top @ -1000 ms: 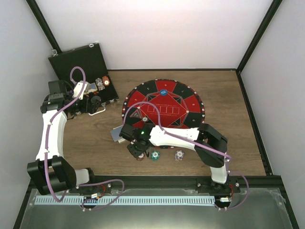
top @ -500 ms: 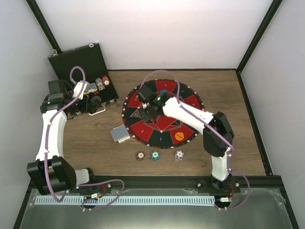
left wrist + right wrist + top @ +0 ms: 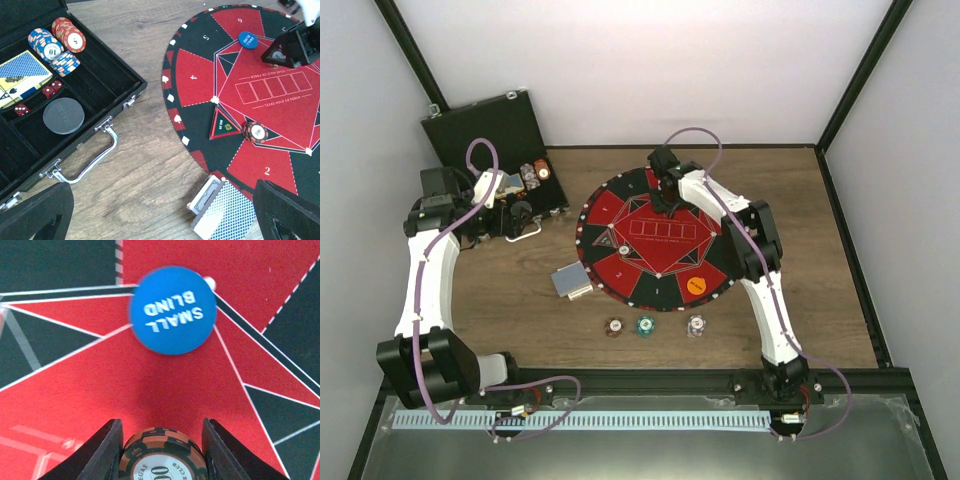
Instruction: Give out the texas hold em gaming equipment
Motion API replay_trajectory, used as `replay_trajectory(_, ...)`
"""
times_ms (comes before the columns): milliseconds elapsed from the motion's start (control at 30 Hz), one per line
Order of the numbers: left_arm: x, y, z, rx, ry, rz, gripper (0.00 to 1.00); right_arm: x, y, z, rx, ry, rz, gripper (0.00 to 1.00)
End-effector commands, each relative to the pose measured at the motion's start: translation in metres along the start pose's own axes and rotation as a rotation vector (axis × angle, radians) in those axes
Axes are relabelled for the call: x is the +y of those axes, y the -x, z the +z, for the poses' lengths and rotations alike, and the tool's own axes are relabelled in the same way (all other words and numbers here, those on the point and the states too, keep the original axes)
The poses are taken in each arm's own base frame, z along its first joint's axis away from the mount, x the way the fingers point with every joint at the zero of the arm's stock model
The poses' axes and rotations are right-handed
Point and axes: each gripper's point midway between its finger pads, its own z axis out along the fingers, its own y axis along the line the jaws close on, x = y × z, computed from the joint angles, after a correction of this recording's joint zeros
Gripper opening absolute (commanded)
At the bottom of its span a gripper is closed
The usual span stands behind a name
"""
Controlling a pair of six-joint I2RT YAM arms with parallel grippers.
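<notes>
My right pincer (image 3: 162, 447) is gripping a brown chip (image 3: 162, 459), low in the middle of the right wrist frame. Its jaws are standing partway open, and the fingers (image 3: 107, 452) are pressing the chip's striped edge from both sides. I am holding it over a red field of the mat (image 3: 125, 385); I cannot tell whether it is touching. Just above it in that frame, apart from it, a blue disc (image 3: 173, 310) reading SMALL BLIND is lying flat on the mat. Seen from above, this pincer is reaching over the mat's upper part, in the middle of the frame.

My left pincer (image 3: 160, 200) is standing wide open and gripping nothing. It is hanging over the bare surface (image 3: 150, 165) between the case (image 3: 105, 97) and the mat. At the lower right of the left wrist frame a deck (image 3: 222, 212) is lying just beside the mat's rim. Right of centre, a second brown chip (image 3: 255, 132) is sitting on the mat, touching a triangle (image 3: 223, 125). At the upper left the case is lying open, holding stacked chips (image 3: 55, 42), cards (image 3: 20, 75), red dice (image 3: 50, 90) and a grey disc (image 3: 64, 115).

In the overhead frame, low in the middle, a third brown chip (image 3: 614, 327), a teal chip (image 3: 645, 325) and a white chip (image 3: 696, 325) are sitting in a row on the surface, near the mat's lower rim. An orange disc (image 3: 695, 285) is lying on the mat's lower right.
</notes>
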Motion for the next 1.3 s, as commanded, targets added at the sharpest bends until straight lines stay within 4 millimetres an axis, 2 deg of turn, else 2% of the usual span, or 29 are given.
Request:
replay_trajectory(0, 0.002, 0.007, -0.002, -0.012, -0.001, 0.003, 1.0, -0.011, 0.011, 0.014, -0.002, 0.018, 0.021, 0.15)
replay_trajectory(167, 0.003, 0.008, -0.001, -0.012, 0.001, 0.002, 1.0, -0.015, 0.006, 0.037, 0.029, 0.017, 0.023, 0.15)
replay_trajectory(333, 0.005, 0.007, 0.001, -0.006, 0.003, -0.001, 1.0, -0.013, 0.01, 0.058, 0.032, 0.032, 0.031, 0.16)
replay_trajectory(500, 0.007, 0.006, 0.002, -0.001, 0.01, -0.004, 1.0, -0.009, 0.008, 0.068, 0.048, 0.048, 0.036, 0.19)
replay_trajectory(633, 0.006, 0.007, 0.002, -0.003, 0.005, -0.005, 1.0, -0.009, 0.004, 0.068, 0.057, 0.051, 0.036, 0.28)
replay_trajectory(767, 0.005, 0.007, 0.002, -0.004, -0.001, -0.011, 1.0, -0.009, 0.013, 0.052, 0.027, 0.057, 0.033, 0.56)
replay_trajectory(867, 0.005, 0.007, 0.001, -0.006, 0.002, -0.01, 1.0, -0.01, 0.028, 0.031, -0.016, 0.059, 0.031, 0.7)
replay_trajectory(933, 0.005, 0.007, 0.0, -0.004, 0.003, -0.01, 1.0, -0.012, 0.041, 0.007, -0.061, 0.056, 0.032, 0.75)
replay_trajectory(1000, 0.004, 0.006, 0.0, -0.003, 0.002, -0.013, 1.0, -0.011, 0.047, -0.015, -0.09, 0.043, 0.027, 0.77)
replay_trajectory(1067, 0.003, 0.006, 0.0, -0.005, -0.005, -0.016, 1.0, -0.002, 0.047, -0.039, -0.118, 0.035, 0.007, 0.78)
replay_trajectory(1167, 0.0, 0.007, 0.0, -0.01, -0.017, -0.022, 1.0, 0.022, 0.023, -0.068, -0.129, 0.021, -0.04, 0.8)
replay_trajectory(1233, -0.001, 0.006, 0.0, -0.01, -0.022, -0.024, 1.0, 0.047, 0.0, -0.088, -0.14, 0.047, -0.072, 0.81)
replay_trajectory(1267, -0.001, 0.006, 0.0, -0.013, -0.022, -0.022, 1.0, 0.061, -0.01, -0.107, -0.162, 0.075, -0.081, 0.83)
